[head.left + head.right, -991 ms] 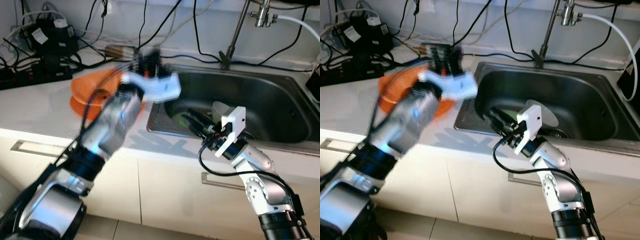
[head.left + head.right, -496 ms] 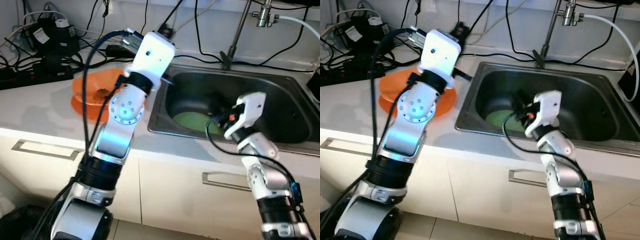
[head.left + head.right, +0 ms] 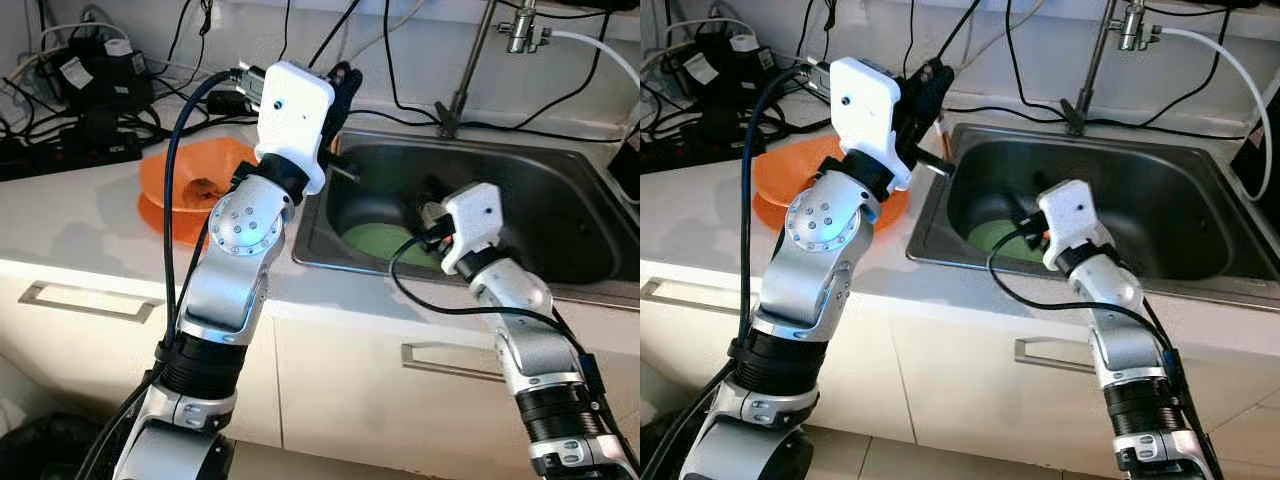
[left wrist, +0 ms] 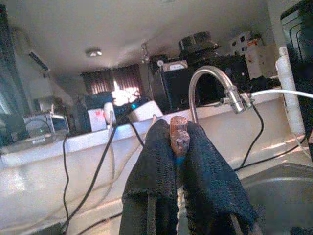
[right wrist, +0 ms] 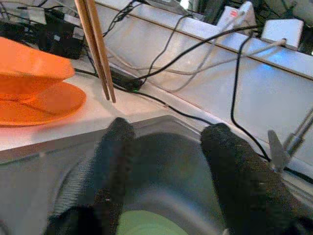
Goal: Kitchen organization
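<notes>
Inside sink, green plate, orange bowl on counter

- Left gripper: both black fingers pressed together, clamping a small brown-tipped object.
- Object identity unclear; tip protrudes past the fingertips.
- Behind: curved metal faucet, white wall, trailing black cables.
- Sink edge near the fingers.

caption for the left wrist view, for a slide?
Left end effector shut on chopsticks, raised before the sink faucet.
</notes>
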Robot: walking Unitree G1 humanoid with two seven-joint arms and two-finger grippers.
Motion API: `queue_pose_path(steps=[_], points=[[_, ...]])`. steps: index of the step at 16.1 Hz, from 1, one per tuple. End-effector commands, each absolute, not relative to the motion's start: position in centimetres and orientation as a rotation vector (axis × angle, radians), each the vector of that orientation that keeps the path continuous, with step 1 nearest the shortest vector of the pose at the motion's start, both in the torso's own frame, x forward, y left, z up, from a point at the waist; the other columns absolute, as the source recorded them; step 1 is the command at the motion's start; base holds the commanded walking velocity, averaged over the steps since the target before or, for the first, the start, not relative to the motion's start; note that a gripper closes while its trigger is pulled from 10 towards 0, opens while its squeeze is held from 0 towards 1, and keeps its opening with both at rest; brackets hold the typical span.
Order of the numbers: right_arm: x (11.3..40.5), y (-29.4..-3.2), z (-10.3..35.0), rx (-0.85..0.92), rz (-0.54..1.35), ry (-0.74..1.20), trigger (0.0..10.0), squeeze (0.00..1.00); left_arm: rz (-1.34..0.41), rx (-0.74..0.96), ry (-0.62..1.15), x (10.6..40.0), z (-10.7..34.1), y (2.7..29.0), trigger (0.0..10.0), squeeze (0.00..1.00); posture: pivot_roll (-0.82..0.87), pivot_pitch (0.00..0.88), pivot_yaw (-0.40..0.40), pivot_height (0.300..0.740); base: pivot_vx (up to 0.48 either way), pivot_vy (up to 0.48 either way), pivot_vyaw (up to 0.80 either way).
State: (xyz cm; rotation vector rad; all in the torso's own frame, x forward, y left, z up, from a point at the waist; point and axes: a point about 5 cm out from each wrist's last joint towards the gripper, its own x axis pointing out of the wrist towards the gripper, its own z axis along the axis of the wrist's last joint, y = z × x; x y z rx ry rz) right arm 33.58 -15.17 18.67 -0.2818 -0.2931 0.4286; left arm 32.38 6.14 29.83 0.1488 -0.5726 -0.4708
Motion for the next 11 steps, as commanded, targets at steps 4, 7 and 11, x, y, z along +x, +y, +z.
queue_pose_path(steps=[4, 7, 11], points=[[33.6, -14.4, 19.4, -0.311, 0.442, -0.337, 10.0, 1.0, -0.547, -0.092, -0.544, 32.0, 29.9, 6.4, 10.0, 0.0, 0.03, 0.02, -0.012, 0.74, 0.0, 0.0, 0.0], [33.7, -14.2, 19.1, -0.33, 0.444, -0.324, 10.0, 0.0, -0.568, -0.158, -0.542, 31.7, 30.2, 6.8, 10.0, 0.0, 0.03, 0.025, -0.011, 0.74, 0.0, 0.0, 0.0], [33.7, -13.9, 18.8, -0.327, 0.442, -0.317, 10.0, 0.0, -0.604, -0.176, -0.498, 31.6, 29.4, 6.6, 10.0, 0.0, 0.04, 0.021, -0.003, 0.74, 0.0, 0.0, 0.0]])
